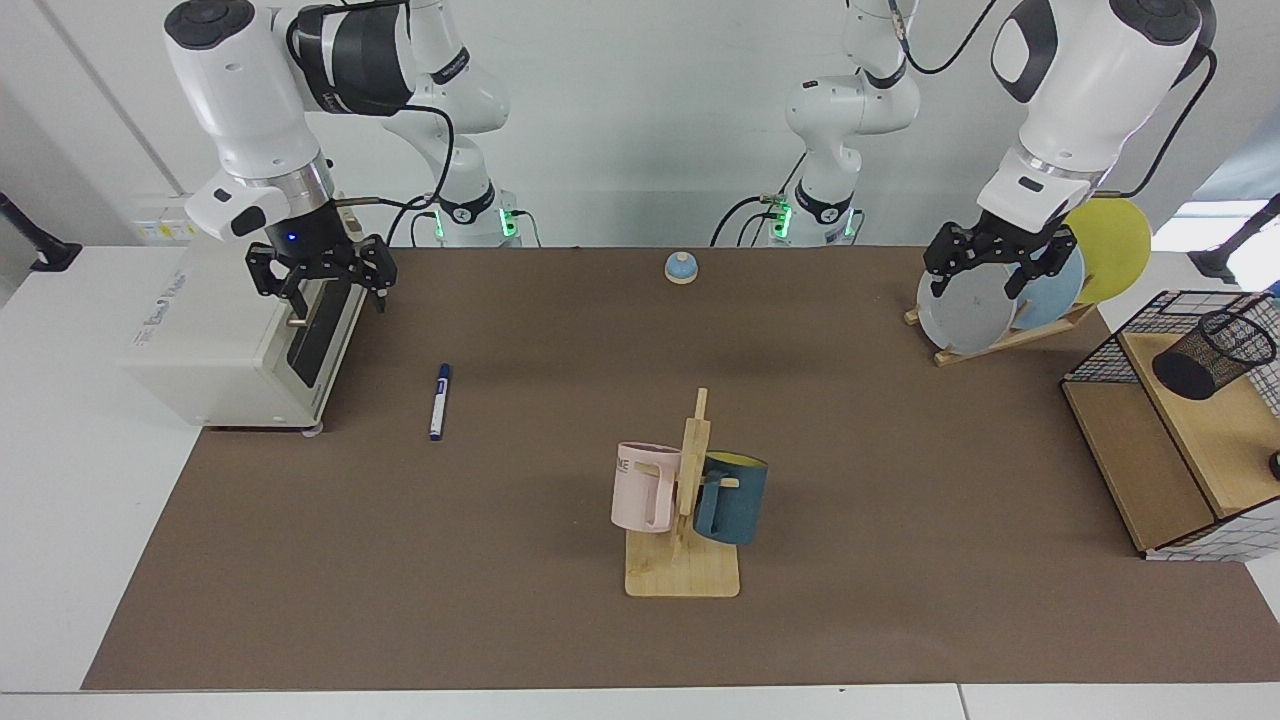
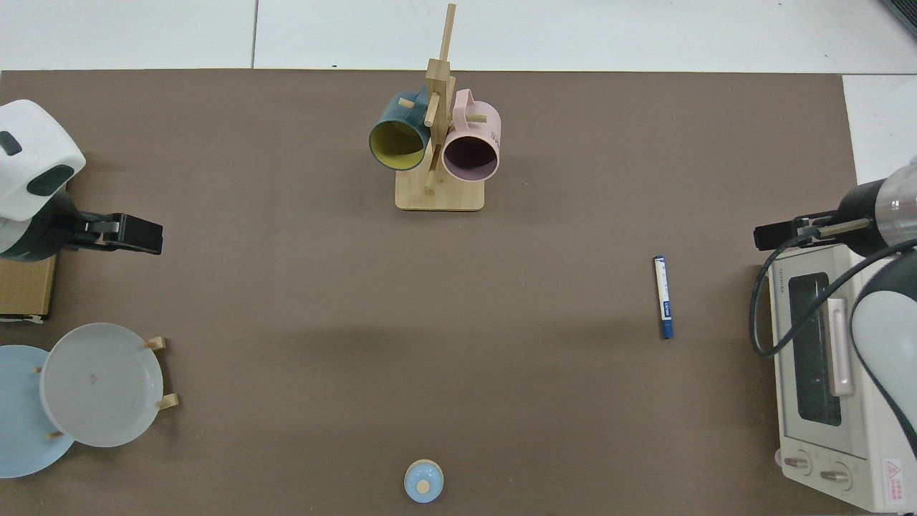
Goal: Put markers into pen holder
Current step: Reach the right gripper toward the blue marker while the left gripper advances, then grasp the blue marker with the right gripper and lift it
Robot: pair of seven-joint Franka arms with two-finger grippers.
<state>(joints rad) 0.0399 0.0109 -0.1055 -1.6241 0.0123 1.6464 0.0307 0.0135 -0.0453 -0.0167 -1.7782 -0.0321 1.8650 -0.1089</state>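
- marker (image 1: 440, 401) lies flat on the brown mat (image 1: 500, 560), dark cap pointing toward the robots' side, near the toaster oven (image 1: 240, 335) but not touching it. Flat and clear all round, so a top-down pinch across the barrel looks workable.
- same marker in the top view (image 2: 665, 297): long axis runs roughly along the oven front, with bare mat on both sides for the fingers.
- pen holder (image 1: 1213, 353) is at the far other end of the table, on the wooden shelf of the wire basket (image 1: 1180, 300). It's upright, mouth up, so the marker can go in straight down.
- right gripper (image 1: 322, 290) hovers over the oven's front edge, above and behind the marker, fingers spread wide with nothing between them. My read: it's the pick arm, being on the marker's side.
- left gripper (image 1: 985, 272) hangs in front of the plate rack (image 1: 1000, 335), fingers apart, empty. Closer to the holder, so it's likely the receiving or holder-side arm.
- top view: the arm by the oven shows a dark gripper (image 2: 784, 233) over the oven's corner; the other (image 2: 129, 234) is over bare mat by the basket.
- mug tree (image 1: 690, 510) sits mid-table, between marker and holder; a carry across needs height over it.
- nothing picked yet; the task is at its start.
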